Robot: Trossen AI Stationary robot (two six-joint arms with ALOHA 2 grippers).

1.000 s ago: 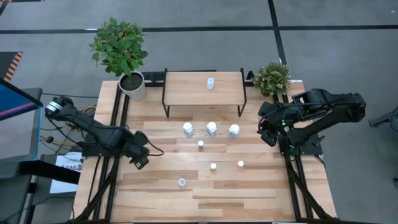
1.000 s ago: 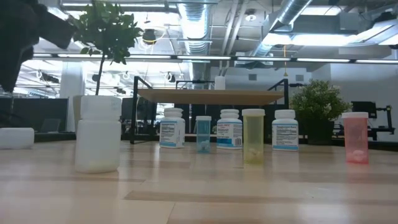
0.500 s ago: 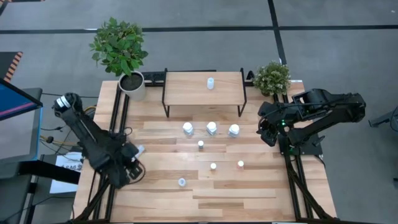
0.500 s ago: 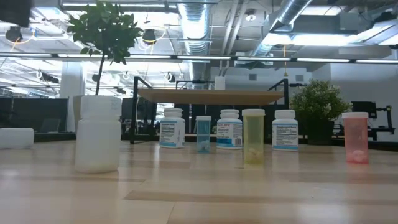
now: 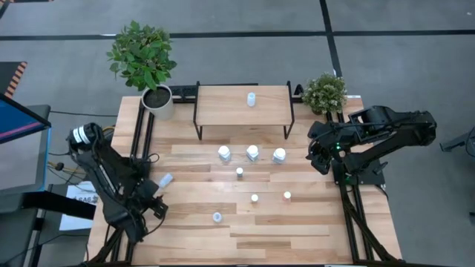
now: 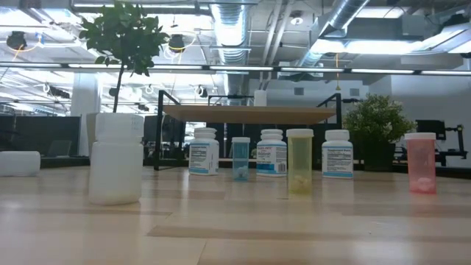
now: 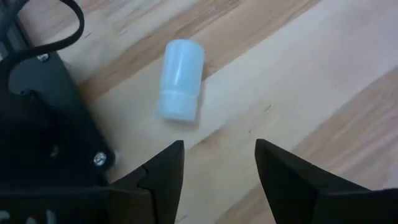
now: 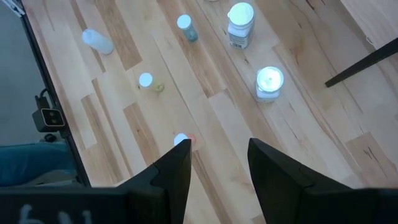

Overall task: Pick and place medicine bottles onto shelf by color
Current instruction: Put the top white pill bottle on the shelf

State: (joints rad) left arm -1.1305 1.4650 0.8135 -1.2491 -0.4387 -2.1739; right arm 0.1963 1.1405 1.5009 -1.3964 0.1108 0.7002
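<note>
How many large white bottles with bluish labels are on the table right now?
3. They stand in a row in front of the shelf: left bottle, middle bottle, right bottle. None seem hidden; all three also show in the low view.

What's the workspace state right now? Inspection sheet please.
Surface: plank table, bare wood between items.
Job's things: shelf holds one pale bottle. Three white bottles stand in a row in front of it; four small bottles stand nearer, among them a blue one, a yellow one and a pink one. One pale-blue bottle lies on its side near the table's left edge.
Clutter: two potted plants at the back corners.
Grippers: left gripper open, empty, near the fallen bottle; right gripper open, empty, at the right edge.
Cables: black cable by the left arm.
Surroundings: grey floor; a screen at the left, office space behind.
</note>
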